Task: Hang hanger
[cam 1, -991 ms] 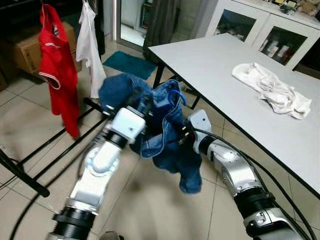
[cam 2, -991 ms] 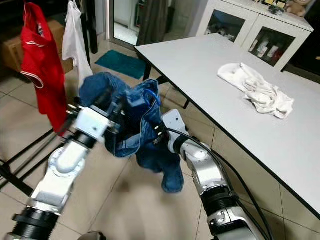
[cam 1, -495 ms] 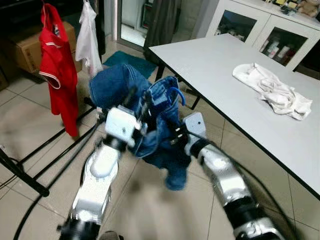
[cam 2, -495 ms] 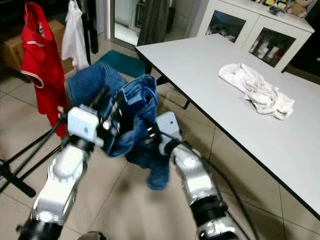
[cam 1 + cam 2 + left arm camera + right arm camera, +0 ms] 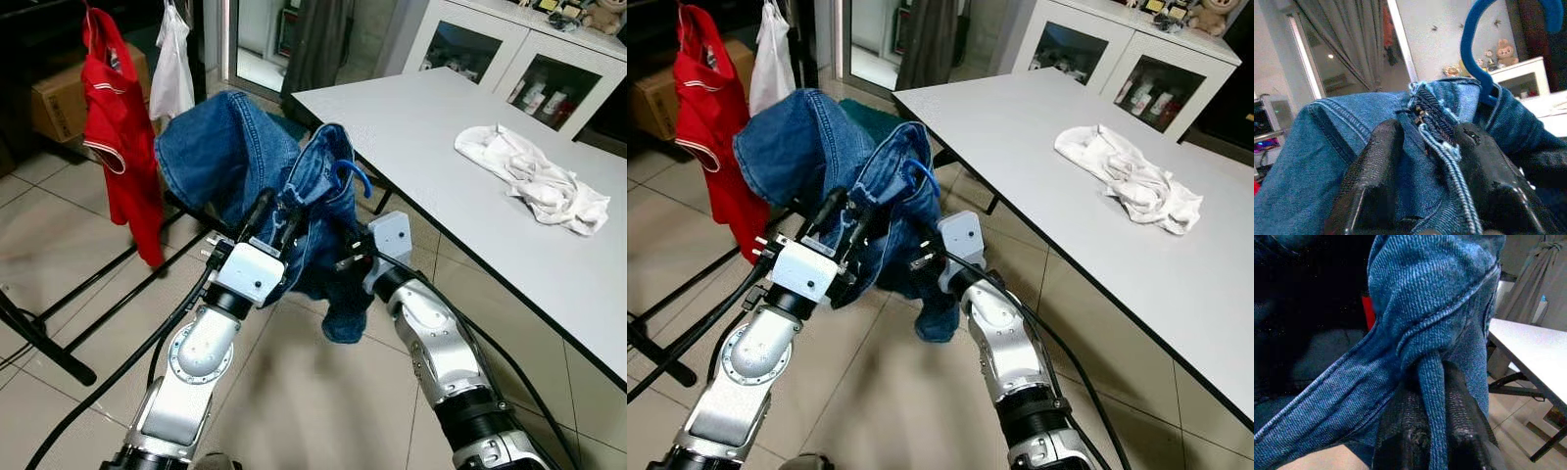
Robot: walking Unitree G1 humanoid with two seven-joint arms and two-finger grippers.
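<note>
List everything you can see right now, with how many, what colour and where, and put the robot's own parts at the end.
Jeans: one, blue denim, held up between both grippers in front of the robot.
Hanger: one, blue, its hook poking up out of the jeans' waistband.
Red shirt: one, red with white trim, hanging at far left.
White garment: one, white, hanging beside the red shirt.
Table: one, white top, on the right.
Crumpled cloth: one, white, lying on the table.
Cabinet: one, white with glass doors, behind the table.
Cardboard box: one, brown, behind the red shirt.
Mat: one, teal, on the tiled floor.
Left gripper: black, open at the jeans.
Right gripper: black, shut on the jeans.
</note>
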